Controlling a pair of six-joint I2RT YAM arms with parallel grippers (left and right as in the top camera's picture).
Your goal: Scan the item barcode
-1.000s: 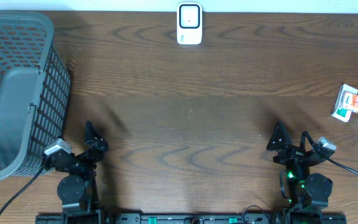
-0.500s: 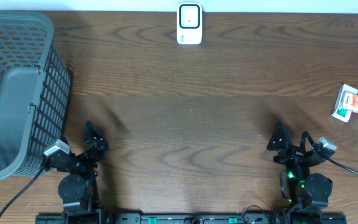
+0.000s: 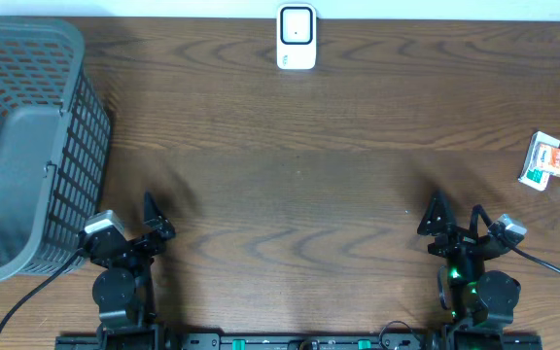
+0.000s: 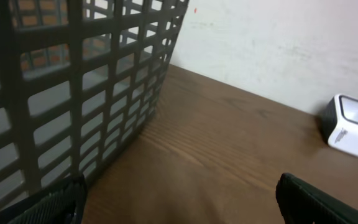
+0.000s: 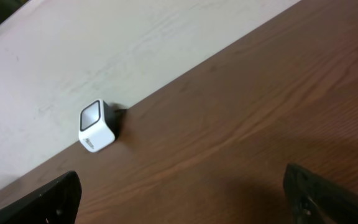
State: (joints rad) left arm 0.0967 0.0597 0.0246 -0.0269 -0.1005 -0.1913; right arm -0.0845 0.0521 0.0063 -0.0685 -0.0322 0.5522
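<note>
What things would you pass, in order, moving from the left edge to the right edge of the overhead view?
grey basket → left pincer → white scanner → right pincer → white box

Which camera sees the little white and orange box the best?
The overhead view. It shows the whole box, orange patch and all, near the picture's right edge. The right wrist view catches only a white corner of it. The left wrist view misses it completely and sees the basket and the scanner instead.
</note>
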